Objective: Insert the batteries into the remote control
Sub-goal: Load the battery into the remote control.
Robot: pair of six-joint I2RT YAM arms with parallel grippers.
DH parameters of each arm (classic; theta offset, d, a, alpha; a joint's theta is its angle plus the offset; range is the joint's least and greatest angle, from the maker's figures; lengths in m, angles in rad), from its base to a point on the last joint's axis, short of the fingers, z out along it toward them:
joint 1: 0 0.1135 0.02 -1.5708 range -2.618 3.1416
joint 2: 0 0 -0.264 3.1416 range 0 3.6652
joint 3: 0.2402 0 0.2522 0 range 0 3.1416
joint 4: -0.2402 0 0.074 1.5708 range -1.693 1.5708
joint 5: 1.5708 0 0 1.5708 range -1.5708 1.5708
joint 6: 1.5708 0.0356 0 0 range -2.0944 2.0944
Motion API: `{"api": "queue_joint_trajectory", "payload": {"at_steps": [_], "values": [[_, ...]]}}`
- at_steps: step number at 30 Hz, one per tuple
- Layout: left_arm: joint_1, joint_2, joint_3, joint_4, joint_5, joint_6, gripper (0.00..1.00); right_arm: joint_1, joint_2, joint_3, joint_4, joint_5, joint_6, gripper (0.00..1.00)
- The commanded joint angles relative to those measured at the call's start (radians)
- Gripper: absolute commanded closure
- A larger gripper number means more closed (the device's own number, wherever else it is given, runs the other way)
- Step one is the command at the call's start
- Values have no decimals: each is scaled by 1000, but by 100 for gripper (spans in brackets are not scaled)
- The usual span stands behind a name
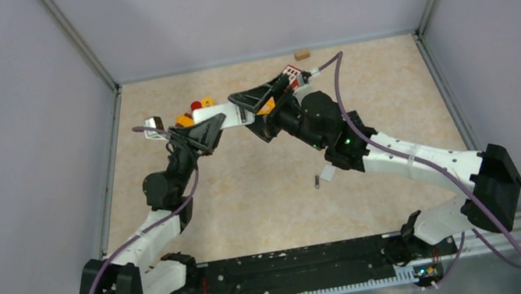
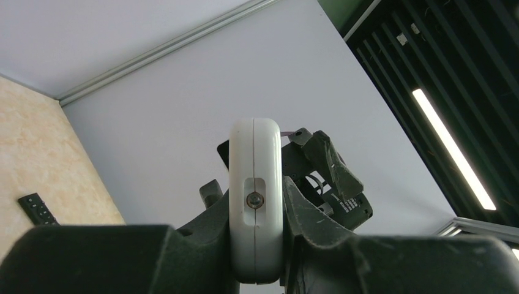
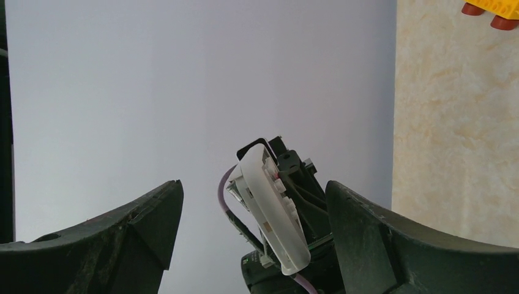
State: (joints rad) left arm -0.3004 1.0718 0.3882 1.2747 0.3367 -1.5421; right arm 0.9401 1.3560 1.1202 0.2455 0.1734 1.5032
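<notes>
A white remote control point(image 1: 230, 112) is held level above the table's far half, and my left gripper point(image 1: 220, 120) is shut on it. The left wrist view shows the remote point(image 2: 256, 196) edge-on and clamped between both fingers, with a screw in its end recess. My right gripper point(image 1: 236, 100) stands open just right of the remote's free end, not touching it. In the right wrist view the remote point(image 3: 272, 208) sits beyond the wide gap of that gripper point(image 3: 254, 184). One dark grey battery point(image 1: 316, 181) lies on the table under the right forearm. Another dark battery shows in the remote.
Orange and red toy blocks point(image 1: 196, 108) lie under the grippers, also seen as blocks point(image 3: 492, 9) in the right wrist view. A small wooden block point(image 1: 302, 53) sits by the back wall. A black remote point(image 2: 38, 208) lies on the table. Walls close three sides.
</notes>
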Motion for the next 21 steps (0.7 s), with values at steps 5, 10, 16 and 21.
{"api": "queue_joint_trajectory", "payload": {"at_steps": [5,10,16,21], "values": [[6,8,-12,115,27,13,100,-18,-28,35,34,14,21,23],[6,8,-15,119,27,14,100,-20,-28,22,54,8,31,34],[6,10,-20,138,27,11,100,-31,-28,-5,106,-16,53,49],[6,11,-20,141,28,10,100,-35,-27,-11,111,-23,60,53]]}}
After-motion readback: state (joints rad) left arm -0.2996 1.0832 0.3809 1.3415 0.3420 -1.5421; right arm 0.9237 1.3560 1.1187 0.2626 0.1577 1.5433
